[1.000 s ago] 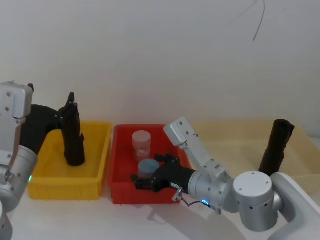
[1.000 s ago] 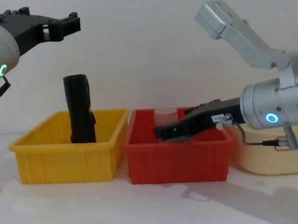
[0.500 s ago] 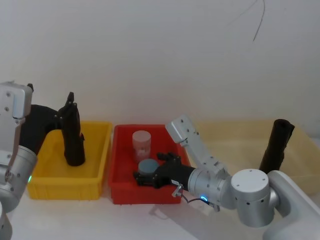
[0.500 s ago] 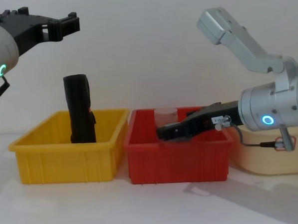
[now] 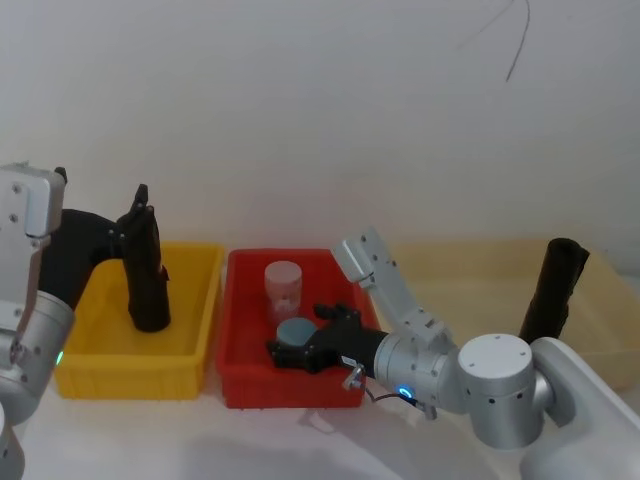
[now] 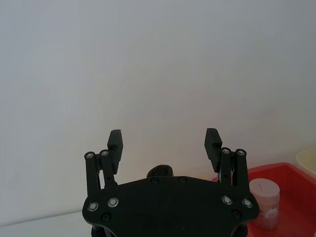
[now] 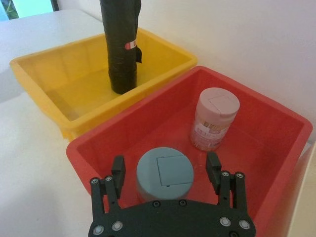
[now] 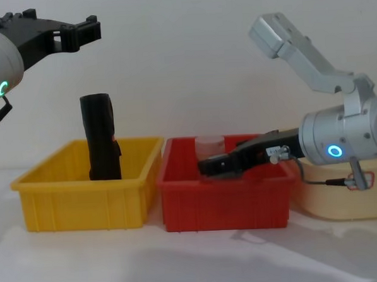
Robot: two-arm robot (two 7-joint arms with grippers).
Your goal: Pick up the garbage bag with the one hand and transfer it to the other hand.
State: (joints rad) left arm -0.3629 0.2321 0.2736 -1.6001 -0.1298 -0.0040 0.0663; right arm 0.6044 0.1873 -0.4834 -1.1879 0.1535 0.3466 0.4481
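Note:
The garbage bag [image 5: 146, 285] is a tall black roll with a small red mark, standing upright in the yellow bin [image 5: 190, 345]; it also shows in the chest view as the garbage bag [image 8: 100, 140] and in the right wrist view as the garbage bag [image 7: 120, 47]. My left gripper [image 8: 75, 32] hangs open high above the yellow bin, empty, and appears as the left gripper [image 6: 164, 140] in its own wrist view. My right gripper [image 7: 165, 167] is open low in the red bin [image 7: 276, 128], its fingers on either side of the blue-capped jar [image 7: 164, 170].
A clear pink-capped jar [image 7: 214, 118] stands in the red bin behind the blue-capped one. A cream bin [image 5: 470, 270] at the right holds another black roll [image 5: 555, 290]. White table surface lies in front of the bins; a white wall rises behind.
My right arm has shifted slightly, its gripper staying around the blue-capped jar. The left gripper and the garbage bag have not moved.

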